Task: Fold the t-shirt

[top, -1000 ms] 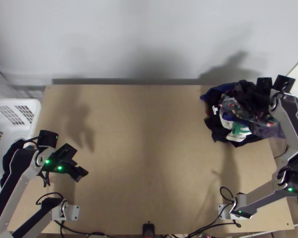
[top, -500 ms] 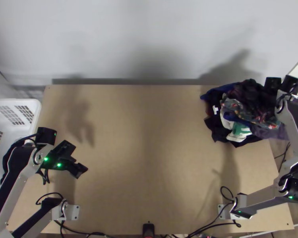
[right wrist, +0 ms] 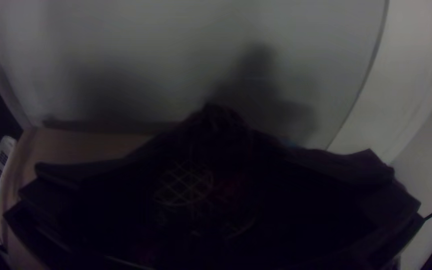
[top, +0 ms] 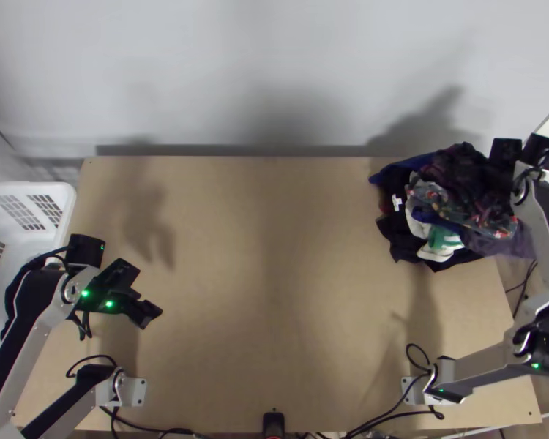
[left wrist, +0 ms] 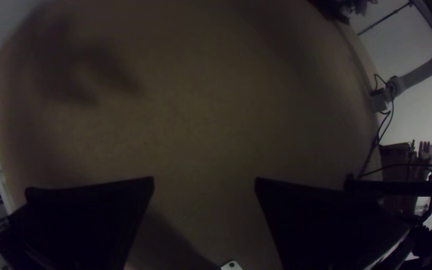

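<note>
No single t-shirt stands out; a bunched clothes pile (top: 461,201) with dark, patterned, white and green parts lies at the table's far right corner. At its right side in the top view, my right gripper (top: 524,152) has its two fingers spread. Dark patterned cloth (right wrist: 216,140) rises between the spread fingers of the right gripper (right wrist: 211,172) in the right wrist view; whether they touch it, I cannot tell. Over the table's left part, my left gripper (top: 141,293) is open. Bare wood shows between the fingers of the left gripper (left wrist: 204,182) in its wrist view.
A white plastic basket (top: 66,201) with slotted sides stands off the table's left edge, with something black in it behind the left arm. Bare wooden table (top: 274,256) spreads between the arms. Black cables (top: 391,417) run along the near edge, and a wall rises behind.
My right gripper has moved to the right, and the pile's purple edge and top patterned cloth have shifted slightly the same way. The left gripper has moved slightly up the picture.
</note>
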Motion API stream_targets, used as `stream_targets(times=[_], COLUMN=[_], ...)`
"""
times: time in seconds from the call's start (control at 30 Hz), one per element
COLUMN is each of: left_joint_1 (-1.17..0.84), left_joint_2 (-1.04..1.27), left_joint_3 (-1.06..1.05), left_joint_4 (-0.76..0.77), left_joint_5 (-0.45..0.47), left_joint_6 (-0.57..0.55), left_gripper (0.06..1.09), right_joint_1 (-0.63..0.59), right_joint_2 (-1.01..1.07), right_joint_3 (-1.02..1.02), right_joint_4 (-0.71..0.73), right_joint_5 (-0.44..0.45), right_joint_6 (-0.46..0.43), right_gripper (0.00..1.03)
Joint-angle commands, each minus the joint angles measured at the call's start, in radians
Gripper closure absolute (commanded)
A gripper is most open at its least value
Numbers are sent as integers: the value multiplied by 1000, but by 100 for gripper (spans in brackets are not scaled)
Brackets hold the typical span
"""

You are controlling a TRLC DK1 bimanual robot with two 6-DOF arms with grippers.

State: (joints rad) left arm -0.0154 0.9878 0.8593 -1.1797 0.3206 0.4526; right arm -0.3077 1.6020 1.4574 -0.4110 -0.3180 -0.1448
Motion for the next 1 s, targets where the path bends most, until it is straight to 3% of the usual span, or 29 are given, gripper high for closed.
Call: stream_targets(times=[0.0, 0.2, 0.33, 0.5, 0.63, 0.7, 0.8, 0.9, 0.97], left_joint_1=[2, -1, 31, 29, 35, 34, 22, 28, -1], left_joint_2=[-3, -58, -121, -215, -337, -397, -503, -635, -736], left_joint_3=[3, -29, -66, -135, -190, -240, -370, -506, -566], left_joint_4=[-5, 100, 236, 368, 528, 627, 798, 936, 950], left_joint_5=[0, 0, -41, -132, -226, -239, -239, -239, -236], left_joint_6=[-2, -42, -118, -153, -180, -180, -92, -75, -81], left_gripper=[11, 11, 10, 10, 10, 10, 10, 10, 10], right_joint_1=[5, 5, 5, 16, 16, 16, 13, 4, -14], right_joint_2=[-119, -436, -686, -976, -1131, -1223, -1380, -1610, -1608], right_joint_3=[87, -71, -351, -684, -807, -891, -1025, -1148, -1160], right_joint_4=[-92, -69, 90, 190, 225, 310, 365, 344, 236], right_joint_5=[0, 71, 181, 303, 333, 333, 335, 336, 358], right_joint_6=[4, 17, 28, 8, -45, -87, -173, -260, -251], right_gripper=[4, 4, 4, 4, 4, 4, 4, 4, 4])
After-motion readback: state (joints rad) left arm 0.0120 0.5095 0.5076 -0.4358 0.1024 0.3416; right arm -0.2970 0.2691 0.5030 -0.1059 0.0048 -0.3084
